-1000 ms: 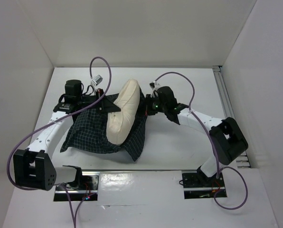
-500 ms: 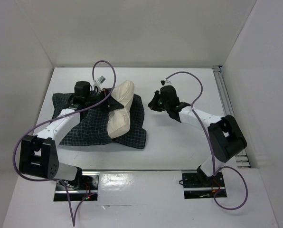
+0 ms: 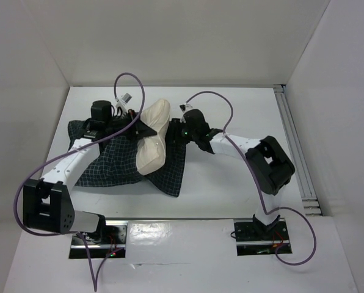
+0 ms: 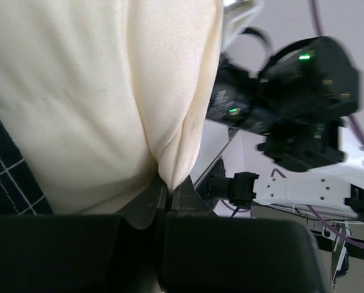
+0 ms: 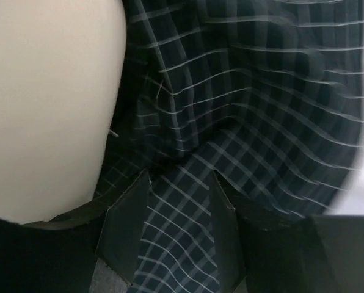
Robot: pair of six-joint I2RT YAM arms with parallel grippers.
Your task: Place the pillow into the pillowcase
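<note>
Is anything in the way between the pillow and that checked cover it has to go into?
Nothing separate shows. The pillow lies right against the pillowcase, dark fabric on both sides. The left hand pinches a pillow fold; the right hand stands open over pillowcase fabric beside it. Whether the opening gapes, I cannot tell.

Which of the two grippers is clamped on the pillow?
The left gripper, shut on a fold of the pillow; the right gripper stands open over the pillowcase.
</note>
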